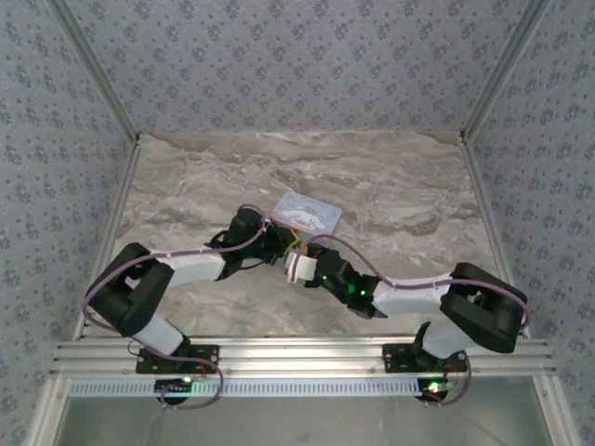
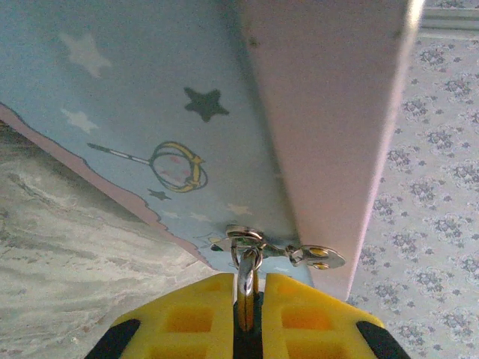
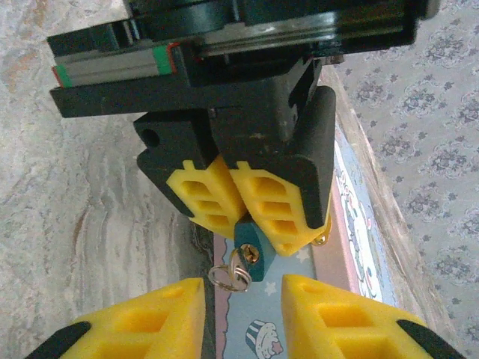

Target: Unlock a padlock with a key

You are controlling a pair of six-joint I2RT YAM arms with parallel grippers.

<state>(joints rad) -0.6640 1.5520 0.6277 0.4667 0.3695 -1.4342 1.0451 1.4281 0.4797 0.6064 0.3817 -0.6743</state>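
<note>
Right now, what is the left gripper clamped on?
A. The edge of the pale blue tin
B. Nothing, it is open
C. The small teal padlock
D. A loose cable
C. In the right wrist view, the yellow pads of the left gripper pinch the teal padlock just off the tin, while the right gripper stands open below it.

Light's even and diffuse from above, only soft shadows on the worktop. Top view sharp; green LED blooms a bit. Left wrist: tin clear but for its nearest edge, its pale side washed out. Right wrist: right gripper fingertips blurred at the bottom edge.
</note>
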